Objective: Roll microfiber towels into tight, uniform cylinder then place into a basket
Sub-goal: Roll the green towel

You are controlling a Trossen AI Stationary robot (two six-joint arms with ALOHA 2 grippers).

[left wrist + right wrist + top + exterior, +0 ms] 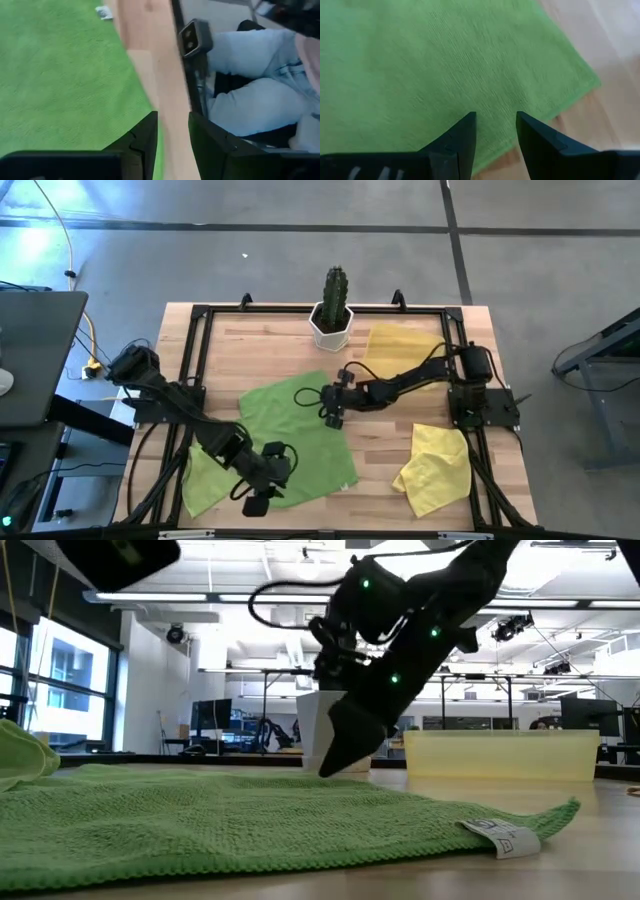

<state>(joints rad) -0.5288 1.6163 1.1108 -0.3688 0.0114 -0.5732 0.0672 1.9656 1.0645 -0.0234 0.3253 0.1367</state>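
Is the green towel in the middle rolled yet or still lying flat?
Still flat. The middle green towel lies spread open on the table, no roll started; its tagged corner rests flat in the low view.

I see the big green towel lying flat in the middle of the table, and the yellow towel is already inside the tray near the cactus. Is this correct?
Not quite. The yellow towel is not in the tray; it lies crumpled on the table's front right corner, as the high view shows. The big green towel does lie flat in the middle, and the tray is near the cactus.
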